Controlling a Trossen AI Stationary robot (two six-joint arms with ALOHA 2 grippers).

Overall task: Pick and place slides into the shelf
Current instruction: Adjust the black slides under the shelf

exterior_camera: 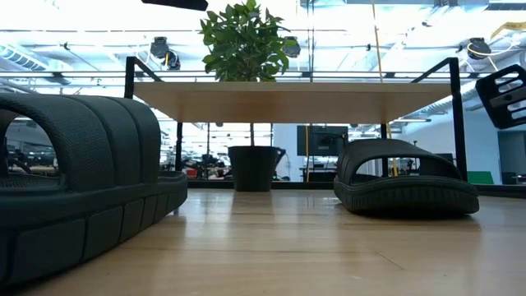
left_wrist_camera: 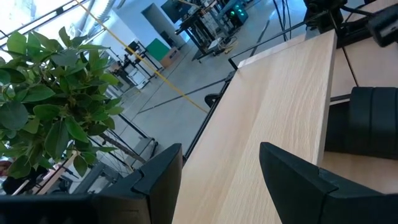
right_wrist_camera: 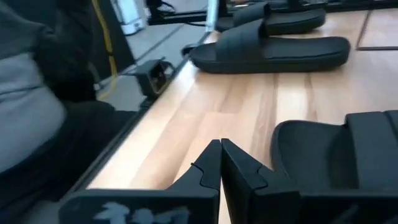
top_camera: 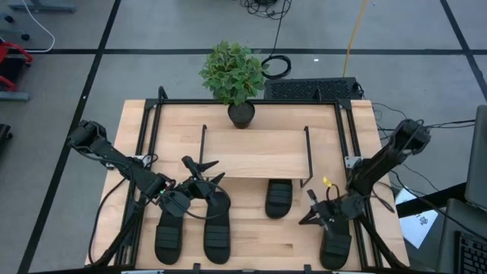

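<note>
Black ribbed slide sandals waiting at seven o'clock; left gripper hovering, fingers apart—needing lowering squarely astride strap; right gripper pinched together.

Slides matt black ribbed rubber (foam-like); shelf top smooth pale wood, thin black metal frame.

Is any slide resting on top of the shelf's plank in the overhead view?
No: the shelf plank is bare, and one slide sits partly beneath its front edge.
</note>
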